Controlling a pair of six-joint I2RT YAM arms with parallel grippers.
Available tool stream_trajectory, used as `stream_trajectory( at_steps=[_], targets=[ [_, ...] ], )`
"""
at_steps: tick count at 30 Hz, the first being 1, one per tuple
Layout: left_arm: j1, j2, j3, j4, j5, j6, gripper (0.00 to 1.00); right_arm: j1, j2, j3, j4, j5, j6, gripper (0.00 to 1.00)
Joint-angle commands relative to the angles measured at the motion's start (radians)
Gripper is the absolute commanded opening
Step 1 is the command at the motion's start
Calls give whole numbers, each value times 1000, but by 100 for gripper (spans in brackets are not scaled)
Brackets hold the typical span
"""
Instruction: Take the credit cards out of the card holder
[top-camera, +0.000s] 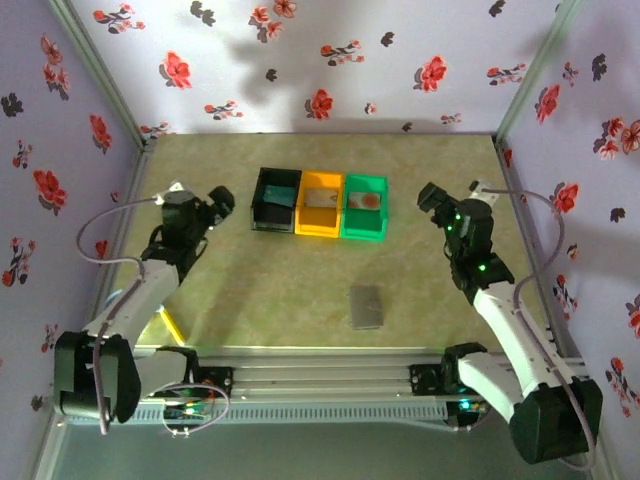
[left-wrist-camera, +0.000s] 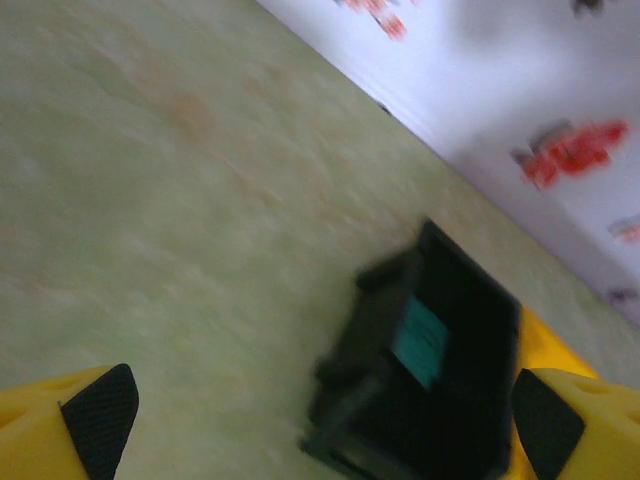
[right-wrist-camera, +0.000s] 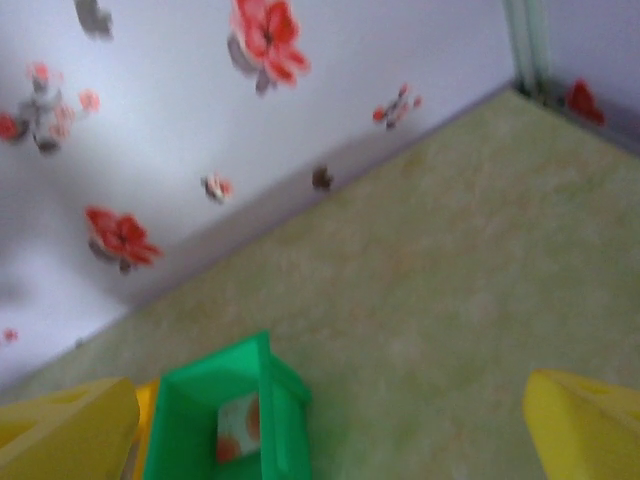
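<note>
The card holder (top-camera: 366, 306), flat and grey, lies alone on the table's near middle. A pale credit card with an orange-red mark (top-camera: 364, 201) (right-wrist-camera: 240, 428) lies in the green bin (top-camera: 380, 208) (right-wrist-camera: 190, 400). A blue-grey card (top-camera: 271, 198) (left-wrist-camera: 420, 341) rests in the black bin (top-camera: 259, 204) (left-wrist-camera: 400, 420), and another card (top-camera: 320, 197) in the orange bin (top-camera: 303, 208). My left gripper (top-camera: 222, 203) (left-wrist-camera: 320, 440) hangs open just left of the black bin. My right gripper (top-camera: 432, 198) (right-wrist-camera: 325, 440) hangs open right of the green bin. Both hold nothing.
The three bins stand side by side at the table's far middle. Flowered walls close off the back and both sides. A metal rail (top-camera: 330, 375) runs along the near edge between the arm bases. Bare tabletop surrounds the card holder.
</note>
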Motion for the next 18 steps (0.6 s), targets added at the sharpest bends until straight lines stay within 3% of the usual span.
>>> stream_trajectory(
  at_steps=[1,8,18],
  targets=[
    [-103,-6,25,-83,-53,-5,100,49,23,36,-190,-56,-6,99],
    [-349,59,66,-200,-231,27,100,231,110,112,-420,75,-82,99],
    [-427,123,34,-236,-219,-34,100,407,185,109,-510,84,-13,94]
  ],
)
